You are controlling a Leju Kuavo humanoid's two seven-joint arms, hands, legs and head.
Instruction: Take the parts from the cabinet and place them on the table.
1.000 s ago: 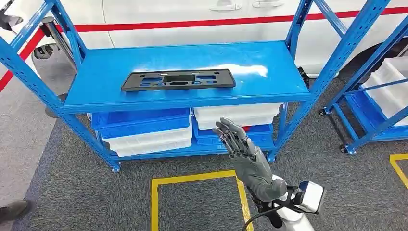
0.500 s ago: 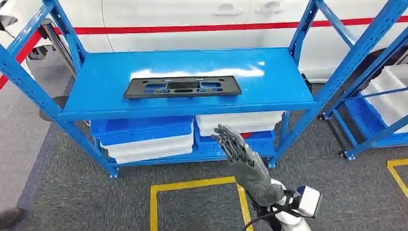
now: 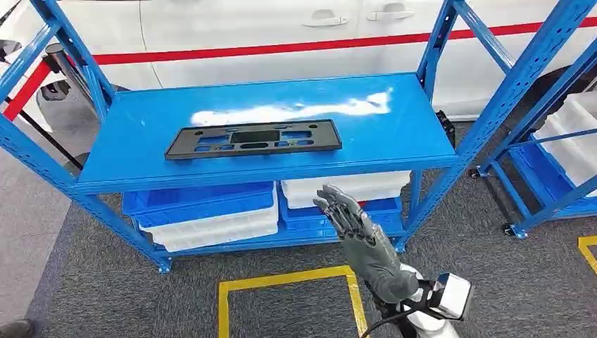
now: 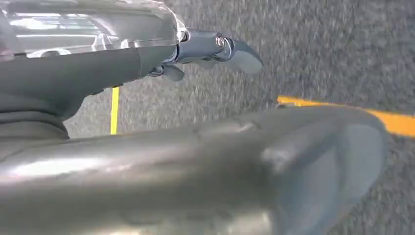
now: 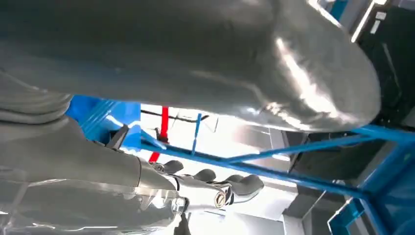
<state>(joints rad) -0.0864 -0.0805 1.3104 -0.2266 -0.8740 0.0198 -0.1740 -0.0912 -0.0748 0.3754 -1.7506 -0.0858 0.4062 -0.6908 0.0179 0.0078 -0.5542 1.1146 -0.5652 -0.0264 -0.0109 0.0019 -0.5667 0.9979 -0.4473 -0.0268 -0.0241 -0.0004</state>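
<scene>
I've got the right hand [image 3: 362, 236] raised in front of the blue rack [image 3: 267, 158], fingers [image 3: 336, 204] stretched out and slightly fanned, nothing in them. The part, a flat black plastic panel [image 3: 253, 139] with cutouts, lies flat on the rack's top shelf, up and to the left of the fingertips, well apart from them, no contact. The fingertips sit lower than the shelf's front edge, in front of the stacked white bins [image 3: 348, 184] and blue bins [image 3: 200, 201] on the bottom shelf. From the right wrist view the thumb [image 5: 274, 63] is spread away from the darker fingers [image 5: 230, 186], with blue rack beams between and beyond them. The left hand [image 4: 205, 161] hangs over grey carpet [image 4: 323, 54] with yellow floor tape [image 4: 391, 120]; thumb and fingers [image 4: 215, 49] stand apart, holding nothing. Behind the rack is a white car [image 3: 281, 28] with a red stripe, and a second blue rack [image 3: 563, 141] with white bins stands off to the right of the fingers.
</scene>
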